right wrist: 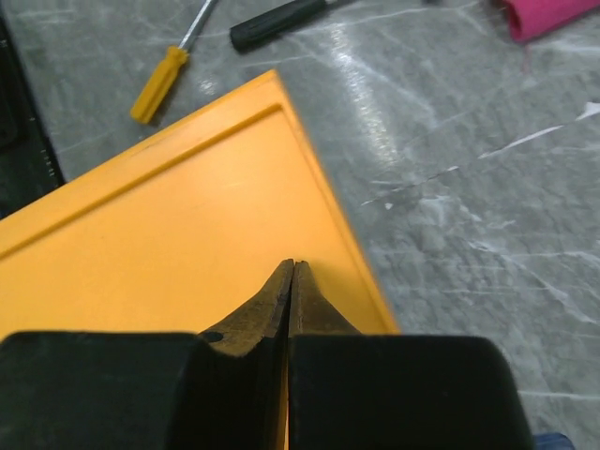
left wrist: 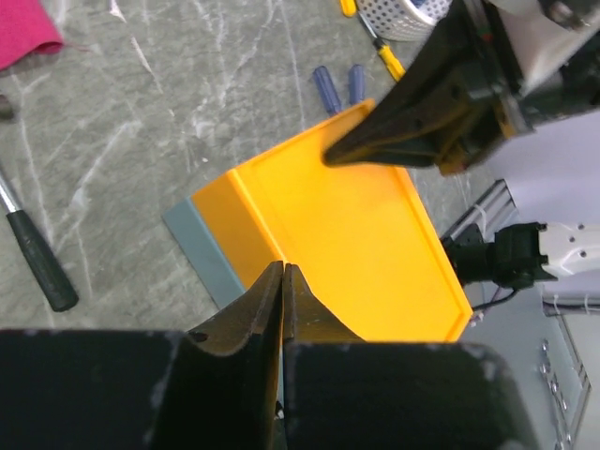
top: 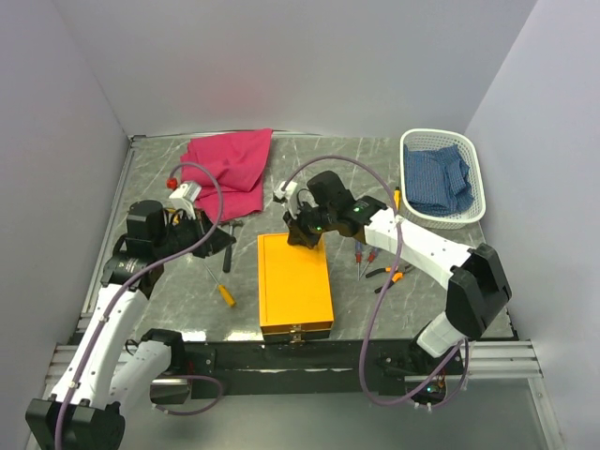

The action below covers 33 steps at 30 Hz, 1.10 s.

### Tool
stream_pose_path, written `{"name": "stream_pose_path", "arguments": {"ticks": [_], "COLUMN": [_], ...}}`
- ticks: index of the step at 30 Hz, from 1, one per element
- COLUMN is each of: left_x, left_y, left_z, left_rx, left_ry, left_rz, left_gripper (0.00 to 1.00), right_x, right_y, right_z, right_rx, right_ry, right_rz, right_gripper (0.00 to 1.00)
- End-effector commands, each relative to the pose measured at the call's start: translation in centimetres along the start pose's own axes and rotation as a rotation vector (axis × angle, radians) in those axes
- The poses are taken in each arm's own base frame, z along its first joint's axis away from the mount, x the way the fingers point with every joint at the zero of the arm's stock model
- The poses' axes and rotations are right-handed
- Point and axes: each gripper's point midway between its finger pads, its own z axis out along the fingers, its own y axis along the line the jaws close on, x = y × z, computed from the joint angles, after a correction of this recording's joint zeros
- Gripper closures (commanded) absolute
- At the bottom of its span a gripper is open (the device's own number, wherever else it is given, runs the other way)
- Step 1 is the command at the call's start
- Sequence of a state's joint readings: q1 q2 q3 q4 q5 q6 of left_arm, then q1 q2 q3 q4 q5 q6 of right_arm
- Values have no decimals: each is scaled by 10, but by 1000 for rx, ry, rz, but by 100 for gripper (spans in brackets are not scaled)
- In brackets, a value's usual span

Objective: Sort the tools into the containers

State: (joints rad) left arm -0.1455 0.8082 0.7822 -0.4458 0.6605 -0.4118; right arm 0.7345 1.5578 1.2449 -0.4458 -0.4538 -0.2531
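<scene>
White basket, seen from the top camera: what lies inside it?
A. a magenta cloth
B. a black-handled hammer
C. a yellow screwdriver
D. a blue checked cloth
D: the white basket has a blue checked cloth in it, while the hammer and the yellow screwdriver lie out on the table.

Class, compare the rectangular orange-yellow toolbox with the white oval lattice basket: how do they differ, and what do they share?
The orange-yellow toolbox is rectangular and solid-walled; the white lattice basket is oval and perforated. The toolbox's lid is down, hiding its inside; the open-topped basket shows a blue checked cloth. Both stand on the grey marbled table.
</scene>
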Motion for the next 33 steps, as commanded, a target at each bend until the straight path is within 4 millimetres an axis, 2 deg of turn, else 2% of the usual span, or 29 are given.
{"name": "stream_pose_path", "arguments": {"ticks": [1, 3, 7, 11, 13, 14, 16, 20, 21, 22, 23, 24, 26, 28, 29, 31, 32, 33], "left_x": [-1, 5, 8, 7, 3, 1, 0, -4, -4, -6, -7, -10, -13, -17, -13, -23, -20, -32], "left_y": [-29, -33, -21, -15, -15, -14, -12, 0, 3, 6, 11, 11, 17, 15, 24, 26, 36, 33], "left_z": [-11, -9, -1, 1, 1, 2, 4, 14, 17, 21, 28, 34, 49, 62, 74, 89, 102, 109], "left_rx": [129, 174, 125, 94, 88, 82, 76, 40, 33, 26, 20, 25, 32, 45, 30, 24, 11, 22], "left_ry": [11, 33, 39, 32, 21, 17, 12, -2, -2, -6, -3, -4, 10, 20, 45, 35, 63, 43], "left_rz": [69, 52, -43, -35, -31, -33, -36, -59, -64, -66, -70, -63, -67, -57, -72, -74, -97, -85], "left_gripper": [89, 84, 85, 85, 85, 85, 84, 84, 85, 94, 99, 99, 99, 99, 99, 99, 99, 99], "right_x": [-4, -5, -8, -19, -17, -20, -19, -7, 0, 8, 6, 10, 15, 22, 26, 34, 39, 43], "right_y": [-38, -56, -81, -112, -129, -148, -173, -230, -248, -259, -270, -281, -291, -292, -291, -282, -278, -273], "right_z": [7, 7, 7, 1, 0, -8, -13, -32, -41, -40, -46, -52, -55, -56, -55, -53, -53, -54], "right_rx": [178, 265, 381, 476, 524, 575, 630, 749, 784, 797, 828, 850, 868, 861, 863, 841, 834, 829], "right_ry": [10, 6, -5, -37, -32, -44, -39, -30, -23, -5, -11, -2, 10, 24, 33, 46, 51, 55], "right_rz": [-23, -34, -51, -25, 1, 22, 55, 137, 160, 167, 166, 160, 154, 155, 157, 173, 192, 199], "right_gripper": [100, 100, 100, 100, 100, 100, 100, 100, 100, 100, 100, 100, 100, 100, 100, 100, 100, 100]}}
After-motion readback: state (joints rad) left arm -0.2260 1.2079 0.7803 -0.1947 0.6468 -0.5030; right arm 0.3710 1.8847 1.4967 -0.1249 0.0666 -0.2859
